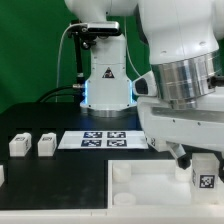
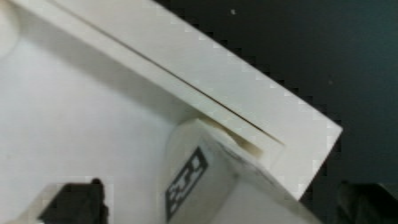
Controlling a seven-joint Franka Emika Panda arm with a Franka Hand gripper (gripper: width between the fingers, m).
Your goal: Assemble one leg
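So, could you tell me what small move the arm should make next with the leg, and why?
Probably a small turn of the open gripper, to line its fingers up with the leg. In the exterior view the leg stands upright under the pincer at the white tray corner; the wrist view shows it against the tray's edge. Whether it is seated cannot be told.

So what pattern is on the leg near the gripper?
A black-and-white square tag on the white leg, clearest in the exterior view.
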